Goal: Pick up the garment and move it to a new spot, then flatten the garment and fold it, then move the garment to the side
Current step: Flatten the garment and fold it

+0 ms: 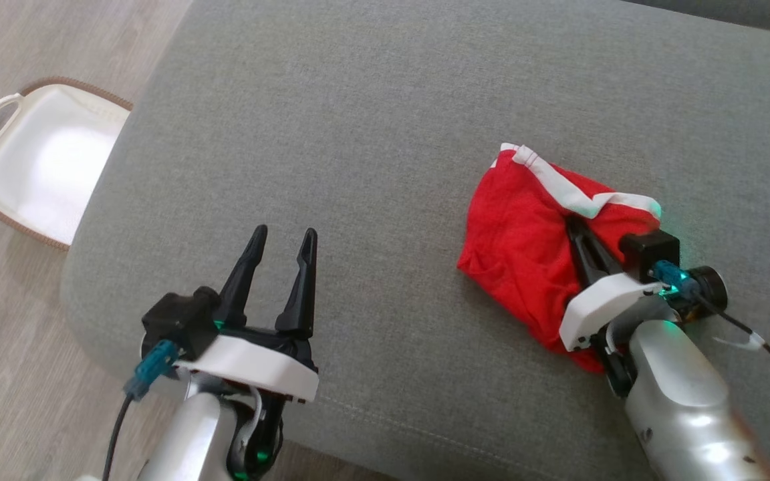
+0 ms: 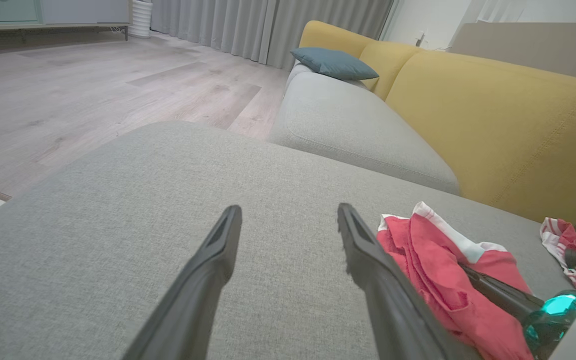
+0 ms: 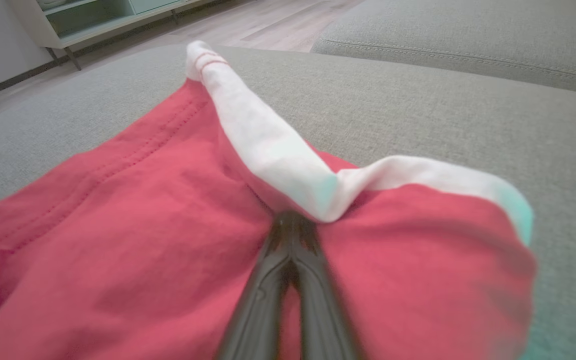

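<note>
Crumpled red cloth garment with a white waistband lies at the right of the grey woven seat cushion. The right gripper is clenched on a red fold under the band; a slow, straight lift should keep the pinch. The left gripper hangs spread and empty. A white plastic basket stands far left on the pale wood floor.

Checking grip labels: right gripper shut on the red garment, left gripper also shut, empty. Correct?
The left gripper is open, not shut, and empty; the left wrist view shows its fingers spread. The right gripper is shut on the red garment.
</note>
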You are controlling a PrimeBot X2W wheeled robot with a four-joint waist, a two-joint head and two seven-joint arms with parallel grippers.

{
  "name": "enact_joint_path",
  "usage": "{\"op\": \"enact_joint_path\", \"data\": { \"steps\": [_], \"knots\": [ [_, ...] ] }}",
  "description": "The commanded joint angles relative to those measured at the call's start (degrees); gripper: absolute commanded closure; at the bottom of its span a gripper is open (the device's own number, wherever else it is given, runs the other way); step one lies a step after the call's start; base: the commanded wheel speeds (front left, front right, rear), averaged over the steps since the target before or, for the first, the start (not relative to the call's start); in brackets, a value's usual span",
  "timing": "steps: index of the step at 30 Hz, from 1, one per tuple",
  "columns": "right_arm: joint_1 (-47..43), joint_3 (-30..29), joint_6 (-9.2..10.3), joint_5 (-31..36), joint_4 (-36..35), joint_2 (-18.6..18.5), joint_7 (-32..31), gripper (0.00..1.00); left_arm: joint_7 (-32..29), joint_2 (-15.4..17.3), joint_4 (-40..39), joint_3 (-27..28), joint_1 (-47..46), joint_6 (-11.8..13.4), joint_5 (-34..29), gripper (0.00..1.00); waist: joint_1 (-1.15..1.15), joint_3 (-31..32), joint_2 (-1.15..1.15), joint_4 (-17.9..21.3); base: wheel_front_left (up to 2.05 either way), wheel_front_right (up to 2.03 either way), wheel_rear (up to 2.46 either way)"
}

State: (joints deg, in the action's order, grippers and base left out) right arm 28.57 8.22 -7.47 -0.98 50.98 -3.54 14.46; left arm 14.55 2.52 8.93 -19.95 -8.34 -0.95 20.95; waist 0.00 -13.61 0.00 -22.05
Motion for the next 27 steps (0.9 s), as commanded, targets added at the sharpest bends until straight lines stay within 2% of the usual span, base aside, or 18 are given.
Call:
{"op": "enact_joint_path", "data": {
  "steps": [1, 6, 14, 27],
  "knots": [
    [1.27, 2.02, -0.02, -0.52, 0.75, 0.59, 0.17, 1.00, 0.45, 0.36, -1.83, 1.50, -1.88, 0.34, 0.25, 0.00, 0.00, 0.30, 0.00, 0.58, 0.00, 0.00, 0.00],
    [1.55, 4.44, -0.02, -3.32, 0.31, 0.64, 0.45, 1.00, 0.45, 0.36, -1.67, 2.34, -1.88, 0.29, -0.09, 0.00, 0.00, 1.43, 0.00, 2.43, 0.00, 0.00, 0.00],
    [-1.60, 8.55, -0.02, -9.06, -11.44, 0.65, 0.52, 1.00, 0.45, 0.36, -2.12, 4.15, -1.30, -0.19, -1.05, 0.00, 0.00, 4.77, 0.00, 8.15, 0.00, 0.00, 0.00],
    [-10.75, 3.22, -0.02, -8.07, -25.64, -1.10, 0.53, 1.00, 0.45, 0.36, -3.65, 7.60, 0.31, -0.79, -2.35, 0.00, 0.00, 9.02, 0.00, 16.90, 0.00, 0.00, 0.00]
  ]
}}
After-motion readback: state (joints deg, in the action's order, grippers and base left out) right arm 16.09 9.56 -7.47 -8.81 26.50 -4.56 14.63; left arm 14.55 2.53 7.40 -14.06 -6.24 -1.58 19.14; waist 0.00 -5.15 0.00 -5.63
